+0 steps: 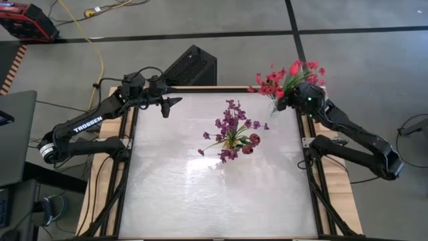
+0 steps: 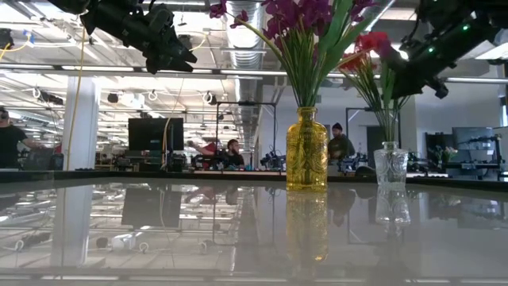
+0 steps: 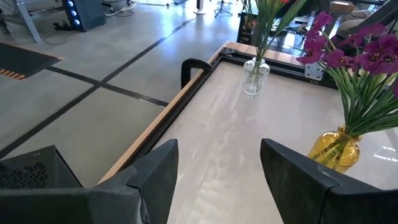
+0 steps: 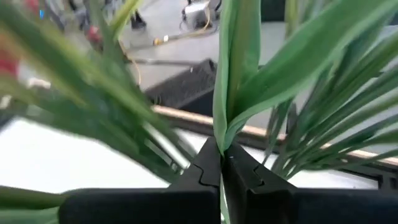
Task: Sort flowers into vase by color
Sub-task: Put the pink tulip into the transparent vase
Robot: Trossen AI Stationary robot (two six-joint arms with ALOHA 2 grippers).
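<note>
**High view and the rest: red flowers gripped over the corner vase**

High view: the left gripper (image 1: 175,102) hangs over the far left part of the table (image 1: 200,194), its fingers spread and holding nothing. The right gripper (image 1: 284,102) sits at the far right corner, tucked into the bunch of red flowers (image 1: 287,77). The purple flowers (image 1: 231,127) stand near the middle of the table, with two dark red blooms showing at their right side.

Low view: a yellow vase (image 2: 306,151) holds the purple flowers (image 2: 298,16), their green stems rising straight out of its neck. Just to its right stands a smaller clear vase (image 2: 390,165) with thin stems and a red bloom (image 2: 371,41) above it. One arm comes in at the upper left and another at the upper right, beside the red bloom. People show in the room behind the table.

Left wrist view: the two dark fingers (image 3: 158,171) stand wide apart over bare table. Beyond them are the clear vase (image 3: 255,76) near the table's edge and the yellow vase (image 3: 336,149) with purple flowers (image 3: 367,53).

Right wrist view: the fingers (image 4: 208,168) are pressed together on a green leaf (image 4: 233,68) of the red flowers, with more leaves and stems crowding round.
</note>
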